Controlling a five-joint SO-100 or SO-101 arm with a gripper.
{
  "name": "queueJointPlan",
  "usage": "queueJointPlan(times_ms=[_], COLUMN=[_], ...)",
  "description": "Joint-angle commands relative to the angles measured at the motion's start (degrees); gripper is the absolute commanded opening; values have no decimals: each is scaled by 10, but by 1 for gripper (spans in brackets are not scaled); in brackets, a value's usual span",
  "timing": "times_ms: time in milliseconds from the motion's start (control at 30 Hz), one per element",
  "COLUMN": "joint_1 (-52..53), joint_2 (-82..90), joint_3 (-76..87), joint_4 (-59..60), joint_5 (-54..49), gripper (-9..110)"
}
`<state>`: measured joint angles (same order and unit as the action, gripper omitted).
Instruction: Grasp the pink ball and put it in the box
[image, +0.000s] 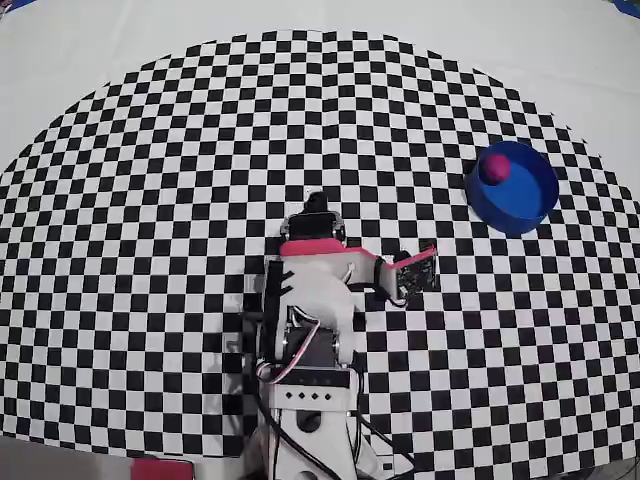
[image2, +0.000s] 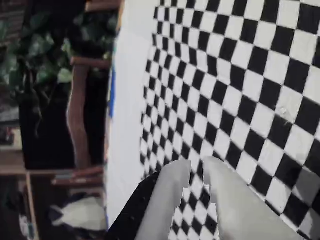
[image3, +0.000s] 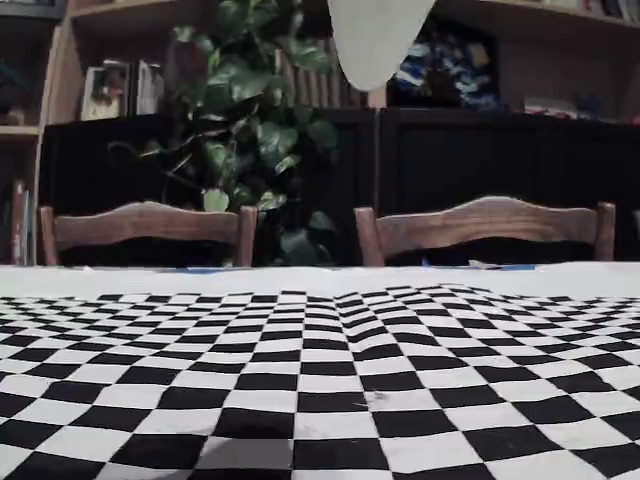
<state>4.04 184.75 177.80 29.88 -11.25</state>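
Observation:
In the overhead view the pink ball (image: 493, 167) lies inside the round blue box (image: 530, 205), against its left wall, at the right of the checkered cloth. The arm (image: 310, 300) is folded back at the bottom centre, far to the left of the box. In the wrist view my gripper (image2: 196, 169) shows two white fingers (image2: 172, 192) almost together, with only a narrow slit and nothing between them, over bare checkered cloth. Ball and box are out of the wrist and fixed views.
The checkered cloth (image: 200, 180) covers most of the white table. Its far edge (image3: 320, 272) faces two wooden chairs (image3: 150, 225), a leafy plant (image3: 250, 130) and dark shelves. A white rounded part of the arm (image3: 375, 40) hangs at the top of the fixed view.

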Motion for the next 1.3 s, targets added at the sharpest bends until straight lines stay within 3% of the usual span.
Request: queueJointPlan(times_ms=[0, 367, 1267], joint_1=[-7, -13, -13], joint_2=[15, 15, 15], joint_3=[4, 5, 5], joint_4=[36, 161, 162], joint_5=[0, 12, 14], gripper=[0, 0, 0])
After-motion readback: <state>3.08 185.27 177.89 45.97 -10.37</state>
